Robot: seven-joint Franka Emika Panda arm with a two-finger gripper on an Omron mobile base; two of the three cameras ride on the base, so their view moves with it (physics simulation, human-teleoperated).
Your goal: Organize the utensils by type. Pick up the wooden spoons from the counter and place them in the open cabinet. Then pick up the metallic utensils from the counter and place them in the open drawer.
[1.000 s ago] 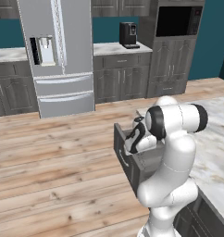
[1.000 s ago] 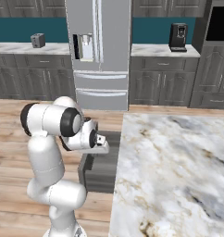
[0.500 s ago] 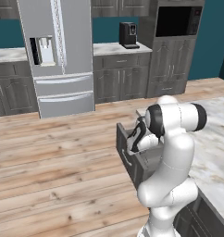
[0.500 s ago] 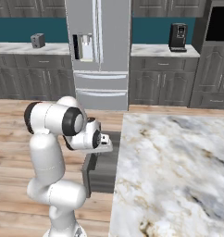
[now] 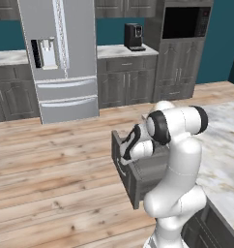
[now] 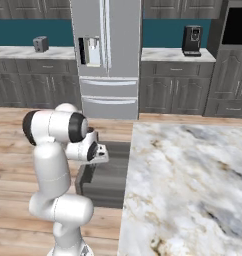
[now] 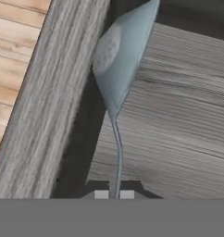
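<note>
Metal spoon [image 7: 119, 69] pinched between jaws

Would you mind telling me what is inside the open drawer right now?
The hand view shows the metal spoon, pinched by its handle in the gripper, hanging over the bare wood-grain floor of the open drawer. The arm covers most of the drawer in both base views, so any other contents stay unseen.

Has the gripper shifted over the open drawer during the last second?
Yes. In the left base view the gripper, shut on the metal spoon, sits a little further left over the open drawer than before.
</note>
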